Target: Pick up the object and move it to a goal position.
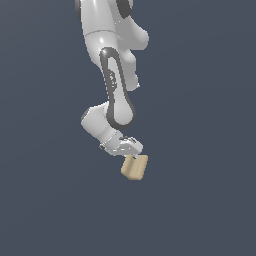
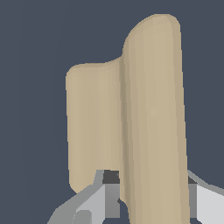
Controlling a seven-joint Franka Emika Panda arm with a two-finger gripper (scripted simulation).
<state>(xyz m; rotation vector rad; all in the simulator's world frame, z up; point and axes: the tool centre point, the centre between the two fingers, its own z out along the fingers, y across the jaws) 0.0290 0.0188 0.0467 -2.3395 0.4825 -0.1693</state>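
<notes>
gripper (image 1: 131, 156) clamps the tan object (image 1: 135, 167) – held tilted under the arm (image 1: 112, 75) – no writing shows.

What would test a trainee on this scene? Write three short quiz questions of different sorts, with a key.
1. True or false: the tan block sits at the tip of the tool.
2. Multiple choice: in the wrist view, the block is (A) far off and tiny, (B) filling most of the picture between the fingers, (C) absent.
3. Fill in: behind the arm, the exterior view shows only a plain dark ____ background.

Key: 1 true; 2 B; 3 blue-grey.
</notes>
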